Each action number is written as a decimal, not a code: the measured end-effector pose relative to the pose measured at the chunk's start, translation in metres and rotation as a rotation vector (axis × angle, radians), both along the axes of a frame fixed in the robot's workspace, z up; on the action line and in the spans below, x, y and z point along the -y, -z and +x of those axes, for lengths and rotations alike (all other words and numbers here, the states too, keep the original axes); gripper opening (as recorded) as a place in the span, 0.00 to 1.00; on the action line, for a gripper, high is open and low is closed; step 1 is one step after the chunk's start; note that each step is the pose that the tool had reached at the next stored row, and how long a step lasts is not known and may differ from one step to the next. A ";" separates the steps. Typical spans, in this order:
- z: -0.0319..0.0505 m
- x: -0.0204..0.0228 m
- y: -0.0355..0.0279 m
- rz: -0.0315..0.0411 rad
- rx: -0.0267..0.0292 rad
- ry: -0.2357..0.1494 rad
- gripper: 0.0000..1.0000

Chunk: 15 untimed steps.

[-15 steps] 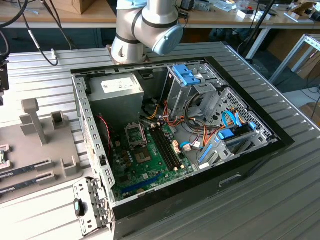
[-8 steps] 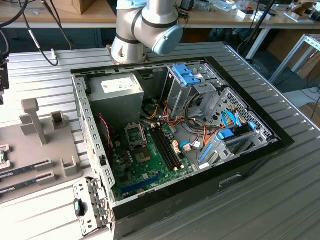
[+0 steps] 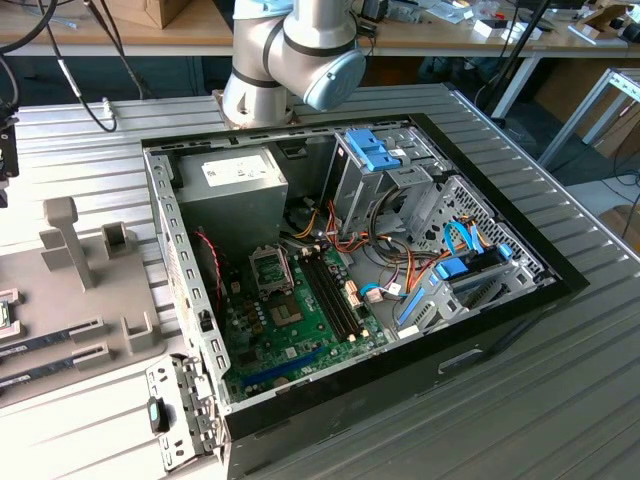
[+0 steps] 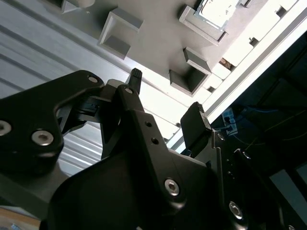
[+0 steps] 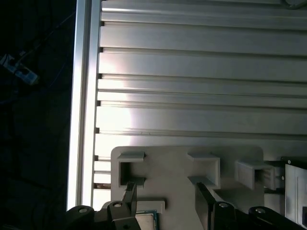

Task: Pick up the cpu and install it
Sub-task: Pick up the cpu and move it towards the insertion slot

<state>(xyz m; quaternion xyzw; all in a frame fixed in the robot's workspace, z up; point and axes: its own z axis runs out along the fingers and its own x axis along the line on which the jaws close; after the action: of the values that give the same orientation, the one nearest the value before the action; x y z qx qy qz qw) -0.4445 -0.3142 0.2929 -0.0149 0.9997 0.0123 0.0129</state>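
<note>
Exterior view: the computer case [image 3: 165, 230] sits at centre with the motherboard socket [image 3: 270, 268] inside it. A grey fixture tray [image 3: 120, 290] lies at nine o'clock, the exterior view's left.

Second wrist view: the gripper [image 4: 165, 96] hangs over that tray, jaws part open and empty.

First wrist view: this adds what seems to be the cpu [image 5: 144, 221], seated in the tray near the gripper. The jaws should be square and centred over it before closing.

Shows cpu [image 5: 145, 222] lying flat on grey holder [image 5: 182, 163], silvery top up, thin green rim, partly hidden.
</note>
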 end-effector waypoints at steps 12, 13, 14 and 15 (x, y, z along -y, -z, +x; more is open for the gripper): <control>0.0000 -0.0053 0.0012 0.0000 0.0001 0.000 0.60; 0.0000 -0.0056 0.0013 0.0000 0.0001 0.000 0.60; 0.0000 -0.0060 0.0013 0.0000 0.0000 0.000 0.60; 0.0000 -0.0064 0.0013 0.0000 0.0001 0.000 0.60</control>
<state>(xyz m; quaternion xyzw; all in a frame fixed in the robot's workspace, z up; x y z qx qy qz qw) -0.4445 -0.3077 0.2916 -0.0148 0.9997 0.0123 0.0129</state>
